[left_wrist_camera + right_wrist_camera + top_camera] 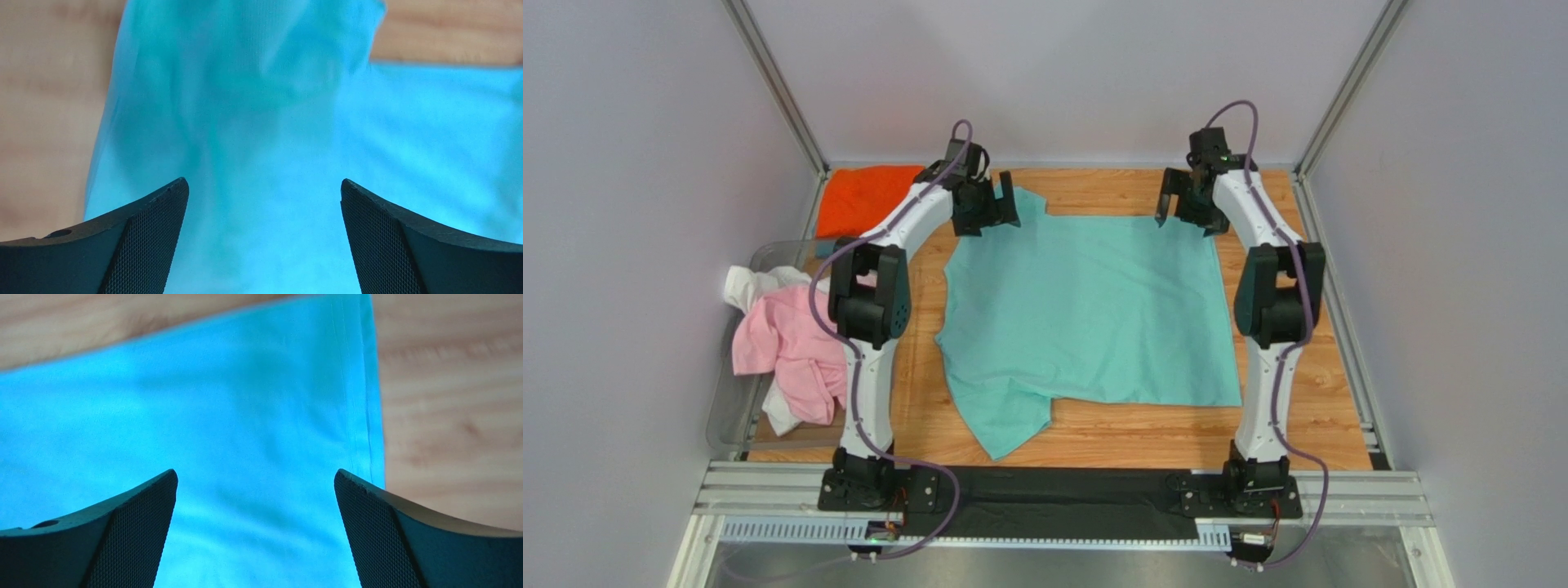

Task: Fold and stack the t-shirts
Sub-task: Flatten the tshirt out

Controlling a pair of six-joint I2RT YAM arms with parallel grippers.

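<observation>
The mint-green t-shirt (1087, 312) lies spread out in the middle of the table (1308, 404). At the left edge, a pink t-shirt (787, 343) and a white t-shirt (750, 288) sit in a clear bin (725, 417). An orange t-shirt (864, 199) lies far left. The left gripper (987, 208) and right gripper (1179, 196) hang over the shirt's far corners, both wide and holding nothing. Bare wood shows on the right.

I have both arms stretched forward, elbows bent. The left gripper (987, 211) and right gripper (1182, 206) stand wide open, apparently hovering low and holding nothing.
</observation>
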